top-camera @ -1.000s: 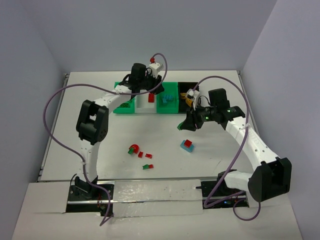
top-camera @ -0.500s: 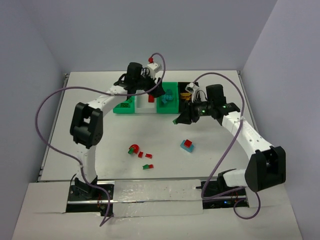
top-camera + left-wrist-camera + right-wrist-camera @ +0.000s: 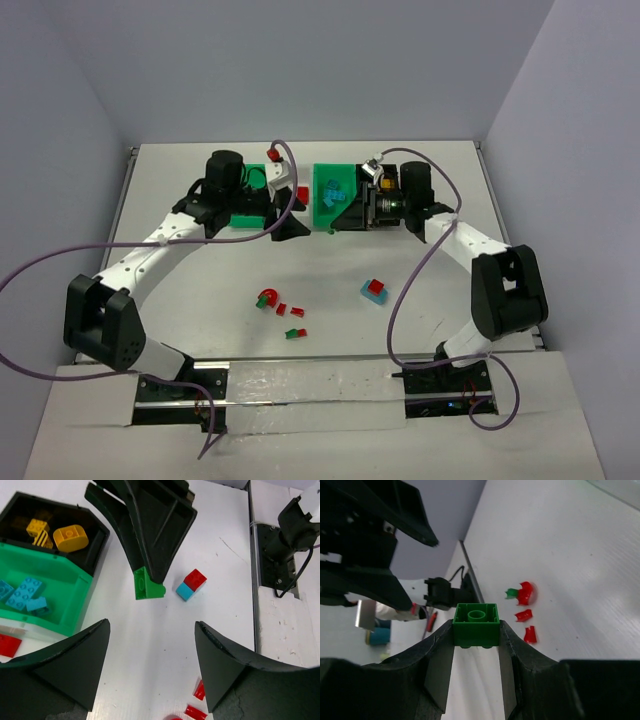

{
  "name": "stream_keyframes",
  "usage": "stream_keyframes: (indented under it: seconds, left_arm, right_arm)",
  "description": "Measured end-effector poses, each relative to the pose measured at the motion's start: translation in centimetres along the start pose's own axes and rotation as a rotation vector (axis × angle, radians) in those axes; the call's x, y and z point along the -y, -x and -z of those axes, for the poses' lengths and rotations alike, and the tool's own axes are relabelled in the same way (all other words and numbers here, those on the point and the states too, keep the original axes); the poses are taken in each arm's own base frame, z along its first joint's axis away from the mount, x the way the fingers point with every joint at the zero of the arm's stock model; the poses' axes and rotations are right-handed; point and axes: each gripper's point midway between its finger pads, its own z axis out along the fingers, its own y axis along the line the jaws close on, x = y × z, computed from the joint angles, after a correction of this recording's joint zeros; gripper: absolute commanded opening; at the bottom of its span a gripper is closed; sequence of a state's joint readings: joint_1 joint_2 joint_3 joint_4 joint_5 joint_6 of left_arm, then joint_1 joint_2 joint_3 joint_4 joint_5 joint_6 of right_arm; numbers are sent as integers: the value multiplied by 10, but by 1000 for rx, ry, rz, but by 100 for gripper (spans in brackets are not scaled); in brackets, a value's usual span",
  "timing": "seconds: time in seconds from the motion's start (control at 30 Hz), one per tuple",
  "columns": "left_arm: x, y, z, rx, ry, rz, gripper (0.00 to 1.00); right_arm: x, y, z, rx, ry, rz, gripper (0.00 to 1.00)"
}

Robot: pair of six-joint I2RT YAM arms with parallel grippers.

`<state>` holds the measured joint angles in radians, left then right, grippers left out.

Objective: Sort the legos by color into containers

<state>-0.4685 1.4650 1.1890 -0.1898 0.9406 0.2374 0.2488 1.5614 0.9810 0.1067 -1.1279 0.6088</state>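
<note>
Two-arm colour sort, one brick in transit. The right claw [image 3: 476, 626] is closed on a green brick [image 3: 476, 622], pinching two opposite side walls with the brick's underside turned toward the wrist camera. The brick hangs above bare table [image 3: 200, 290] toward the middle of the far edge. It is just beside a corner of the green bin [image 3: 65, 587] that holds cyan bricks [image 3: 22, 594], and it is not over any bin. The left claw [image 3: 151, 625] stands wide open and empty, close alongside and looking down on the same spot. The neighbouring black bin [image 3: 97, 532] holds yellow pieces [image 3: 70, 536]. Loose on the table nearer the arms lie a red-on-cyan stack [image 3: 375, 291] and several small red pieces [image 3: 283, 308]. Likely faults: a release here would drop the brick on the table, and one slightly further on would mix green with cyan, since that bin is nearest; the two claws share close quarters and could knock together, jarring the brick out of a plain two-sided pinch. No brand, label or writing can be read
</note>
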Motion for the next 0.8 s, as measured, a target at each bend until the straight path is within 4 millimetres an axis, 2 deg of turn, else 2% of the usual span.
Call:
stream_keyframes:
  seconds: [0.17, 0.3, 0.47, 0.67, 0.8]
  left_arm:
    - [0, -10, -8, -29, 20, 32, 79]
    - [3, -11, -14, -37, 21, 31, 79]
    - [4, -14, -22, -49, 28, 33, 76]
    - [2, -19, -26, -64, 39, 47, 58]
    - [1, -20, -27, -65, 42, 51, 41]
  right_arm:
    - [-15, 8, -10, 12, 63, -79, 0]
    - [-29, 6, -17, -5, 97, -95, 0]
    - [-36, 3, -21, -22, 119, -117, 0]
    - [-35, 2, -25, -37, 131, -158, 0]
    - [-36, 2, -27, -39, 136, -169, 0]
